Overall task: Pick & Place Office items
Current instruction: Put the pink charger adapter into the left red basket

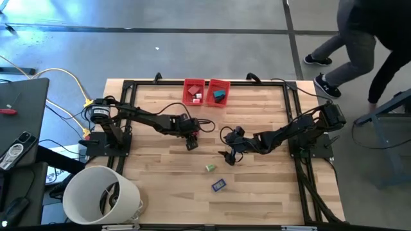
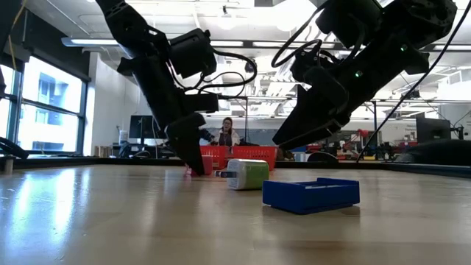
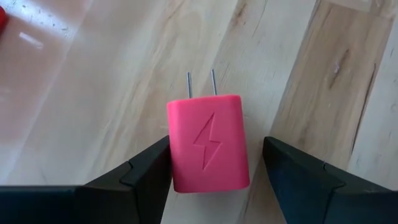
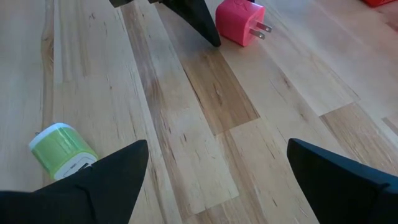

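Pink is what the left gripper [image 3: 211,180] is going for: a little pink charger plug [image 3: 208,143] with a lightning bolt on its face sits between the jaws. They're spread, not clamped. One finger [image 3: 134,183] is right up against its side, the other is clear of it. So my read is we're mid-grasp, just before the squeeze. Next move should be to close on the flat sides, lift, and carry it toward the two red bins [image 1: 206,90] at about 12 o'clock on the table.

The plug lies flat on the wooden table [image 1: 160,115], near the middle and slightly toward 10 o'clock. Its long axis runs from the gripper outward, with the two metal prongs pointing away from the wrist, so the pinch goes across the short width.

Further out, the right gripper [image 4: 217,180] hangs wide open with nothing in it, just toward 3 o'clock of the plug. A green-labelled white piece [image 1: 209,168] and a dark blue piece [image 1: 218,185] lie toward 6 o'clock, waiting their turn.
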`<state>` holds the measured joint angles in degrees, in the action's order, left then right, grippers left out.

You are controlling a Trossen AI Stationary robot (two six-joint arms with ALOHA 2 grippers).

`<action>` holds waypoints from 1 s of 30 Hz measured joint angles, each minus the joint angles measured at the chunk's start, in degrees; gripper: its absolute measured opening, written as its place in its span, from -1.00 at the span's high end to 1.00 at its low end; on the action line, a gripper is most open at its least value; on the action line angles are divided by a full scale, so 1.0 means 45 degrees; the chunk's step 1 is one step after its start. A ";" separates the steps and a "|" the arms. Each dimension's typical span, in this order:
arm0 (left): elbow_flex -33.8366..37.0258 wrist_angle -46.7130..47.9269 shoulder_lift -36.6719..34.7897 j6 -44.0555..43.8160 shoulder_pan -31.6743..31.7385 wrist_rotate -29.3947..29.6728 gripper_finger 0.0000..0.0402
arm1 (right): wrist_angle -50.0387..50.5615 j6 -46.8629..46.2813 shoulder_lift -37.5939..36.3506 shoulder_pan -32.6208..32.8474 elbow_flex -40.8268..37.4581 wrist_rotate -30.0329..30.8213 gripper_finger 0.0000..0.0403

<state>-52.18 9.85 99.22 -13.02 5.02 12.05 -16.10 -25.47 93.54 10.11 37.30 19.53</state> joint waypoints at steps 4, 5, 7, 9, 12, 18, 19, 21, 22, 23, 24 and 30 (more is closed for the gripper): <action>0.0000 0.0000 -0.0005 -0.0193 0.0000 -0.0005 -0.17 | 0.0000 0.0000 0.0000 0.0000 0.0000 0.0000 -0.85; 0.0000 0.0000 -0.0005 -0.0197 0.0000 -0.0010 -0.17 | 0.0000 0.0000 0.0005 0.0000 0.0000 0.0000 -0.85; 0.0000 0.0000 -0.0005 -0.0217 0.0000 -0.0007 -0.17 | 0.0000 0.0000 0.0000 0.0000 0.0000 0.0000 -0.85; 0.0000 0.0000 -0.0005 -0.0217 0.0000 0.0029 -0.17 | 0.0000 0.0000 0.0005 0.0000 0.0000 0.0002 -0.85; 0.0000 -0.0003 -0.0005 -0.0214 0.0003 0.0073 -0.17 | 0.0001 0.0007 0.0005 0.0000 0.0000 0.0000 -0.85; -0.0039 -0.0492 0.0497 -0.0214 0.0100 -0.0037 -0.17 | 0.0000 0.0039 0.0005 0.0000 0.0000 0.0004 -0.85; -0.0044 -0.0621 0.0614 -0.0196 0.0102 -0.0047 -0.17 | 0.0005 0.0039 0.0005 0.0000 0.0000 0.0000 -0.85; -0.0053 -0.0827 0.0799 -0.0123 0.0099 0.0021 -0.17 | 0.0010 0.0039 0.0005 0.0000 0.0000 0.0001 -0.85; -0.0053 -0.0887 0.0843 -0.0119 0.0102 0.0055 -0.17 | 0.0023 0.0039 0.0005 0.0000 0.0000 0.0004 -0.85; -0.0053 -0.0936 0.0860 -0.0115 0.0102 0.0064 -0.17 | 0.0046 0.0039 0.0005 0.0000 0.0000 0.0005 -0.85; -0.0053 -0.0980 0.0869 -0.0110 0.0097 0.0072 -0.17 | 0.0041 0.0039 0.0005 0.0000 0.0000 0.0002 -0.85; -0.0044 -0.1059 0.0894 -0.0222 0.0102 -0.0009 -0.16 | 0.0039 0.0044 0.0005 0.0000 0.0000 0.0000 -0.85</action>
<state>-52.38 5.08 103.24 -14.02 5.48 12.01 -15.92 -25.28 93.56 10.11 37.30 19.53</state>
